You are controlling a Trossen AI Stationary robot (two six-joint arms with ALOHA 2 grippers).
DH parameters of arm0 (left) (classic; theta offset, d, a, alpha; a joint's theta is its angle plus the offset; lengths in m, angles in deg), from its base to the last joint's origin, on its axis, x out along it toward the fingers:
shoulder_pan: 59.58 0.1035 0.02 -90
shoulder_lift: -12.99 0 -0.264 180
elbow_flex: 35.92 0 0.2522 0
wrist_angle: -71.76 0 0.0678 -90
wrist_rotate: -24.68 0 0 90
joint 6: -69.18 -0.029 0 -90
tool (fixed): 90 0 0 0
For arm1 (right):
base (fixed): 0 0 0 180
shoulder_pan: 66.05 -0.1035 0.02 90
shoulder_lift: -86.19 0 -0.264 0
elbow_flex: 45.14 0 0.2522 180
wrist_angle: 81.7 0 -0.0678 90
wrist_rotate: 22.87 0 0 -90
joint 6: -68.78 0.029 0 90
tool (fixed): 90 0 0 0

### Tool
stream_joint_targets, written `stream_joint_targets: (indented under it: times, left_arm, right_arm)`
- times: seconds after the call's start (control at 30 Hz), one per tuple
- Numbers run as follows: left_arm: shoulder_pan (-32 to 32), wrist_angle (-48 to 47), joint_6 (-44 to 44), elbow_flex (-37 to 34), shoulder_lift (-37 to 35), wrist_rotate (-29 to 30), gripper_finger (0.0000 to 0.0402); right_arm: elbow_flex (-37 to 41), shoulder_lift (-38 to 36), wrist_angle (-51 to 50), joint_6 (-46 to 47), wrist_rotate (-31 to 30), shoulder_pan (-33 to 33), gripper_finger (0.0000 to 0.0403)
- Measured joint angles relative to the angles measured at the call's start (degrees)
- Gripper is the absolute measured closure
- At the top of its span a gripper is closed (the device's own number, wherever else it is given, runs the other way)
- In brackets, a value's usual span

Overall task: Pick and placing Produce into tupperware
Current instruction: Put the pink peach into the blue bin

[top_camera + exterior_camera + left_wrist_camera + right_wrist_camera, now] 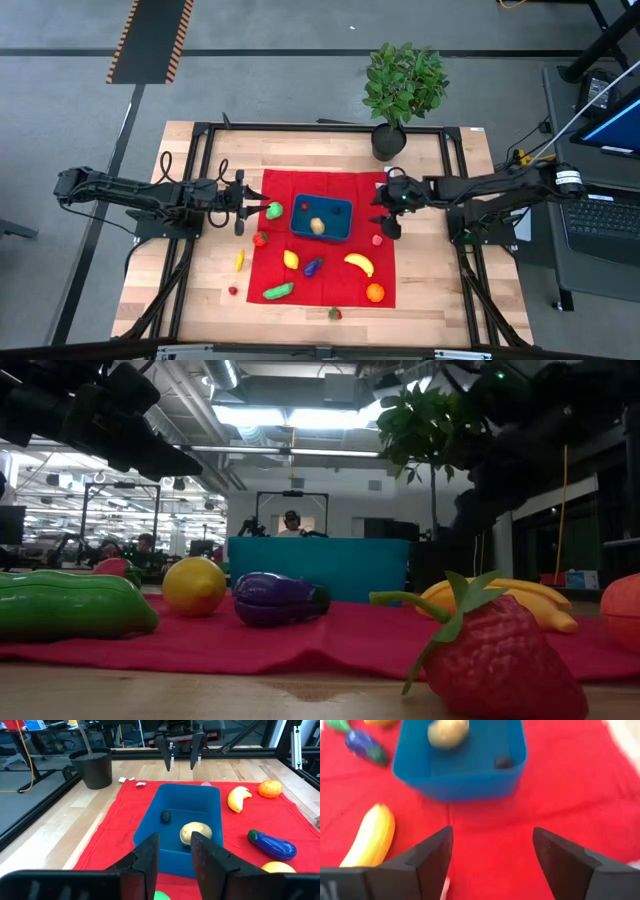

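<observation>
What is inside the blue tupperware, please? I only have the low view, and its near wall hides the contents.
Observer: Three pieces lie in the tupperware: a tan potato-like one, a small dark berry and a small red piece.
Operator: Thank you. Where is the left end effector?
Observer: The left end effector is just outside the tupperware, on the left arm's side. It is next to a green piece, with its fingers apart and nothing between them.
Operator: And the right one?
Observer: The right end effector is open over the red cloth on the opposite side of the tupperware, close to a small red piece.
</observation>
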Motion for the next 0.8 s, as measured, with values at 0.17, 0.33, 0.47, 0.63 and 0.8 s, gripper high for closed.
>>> stream_joint_targets:
  times: [0.17,0.33,0.47,0.63,0.8]
  left_arm:
    - [0.00,0.00,0.02,0.00,0.00,0.00,0.0289]
    - [0.00,0.00,0.02,0.00,0.00,0.00,0.0284]
    - [0.00,0.00,0.02,0.00,0.00,0.00,0.0286]
    - [0.00,0.00,0.02,0.00,0.00,0.00,0.0292]
    - [0.00,0.00,1.12,0.00,0.00,0.00,0.0291]
  right_arm:
    - [-7.64,0.00,-17.05,2.25,0.72,-1.65,0.0154]
    - [-9.91,0.00,-20.48,6.20,2.21,-3.87,0.0180]
    - [-9.61,0.00,-21.11,8.88,2.56,-6.15,0.0190]
    - [-9.59,0.00,-20.97,11.33,2.54,-9.53,0.0191]
    - [-9.59,0.00,-20.84,15.07,-0.18,-13.20,0.0192]
